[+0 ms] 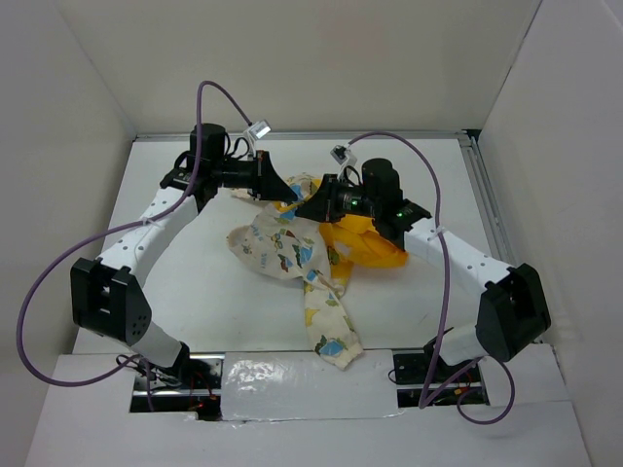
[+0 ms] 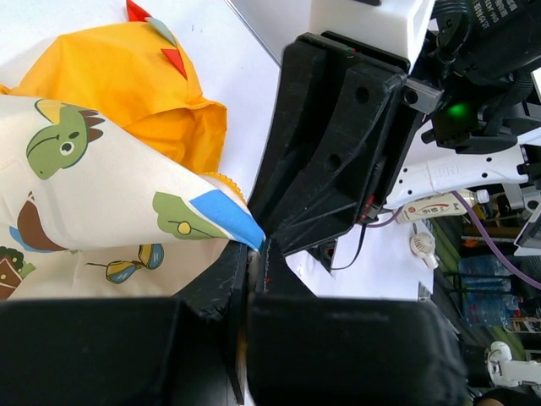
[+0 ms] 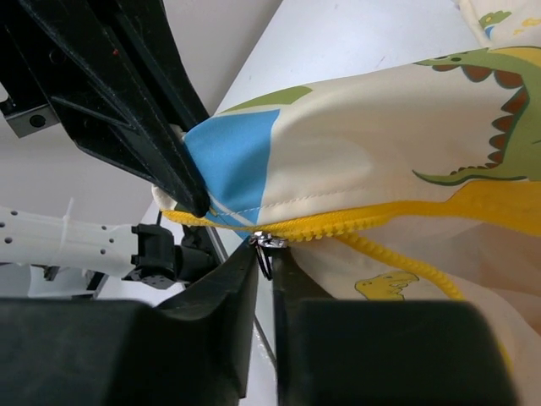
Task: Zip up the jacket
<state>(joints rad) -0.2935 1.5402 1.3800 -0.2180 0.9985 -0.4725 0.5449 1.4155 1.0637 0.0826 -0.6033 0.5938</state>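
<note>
Jacket point(image 1: 287, 251) lies mid-surface point(image 1: 185, 292), crumpled, cream print side up. Long axis runs far-to-near, slanting a bit right. One sleeve point(image 1: 333, 336) trails toward the arm bases; the opposite end is at the far side, btw the two grippers. Yellow hood point(image 1: 375, 248) bulges out to the right, partly under the right arm.

L gripper point(image 1: 280, 187) comes in from the left, jaws closed tight on a blue-printed corner point(image 2: 241, 227) of the cream fabric. R gripper point(image 1: 311, 206) sits just beside it, nearly touching, jaws pinched narrow on the metal zip pull point(image 3: 267, 243) at the end of the yellow zip teeth point(image 3: 355, 227). Teeth run away from the pull along the cream edge, w/ a second loose row point(image 3: 406, 271) sagging below.
</note>
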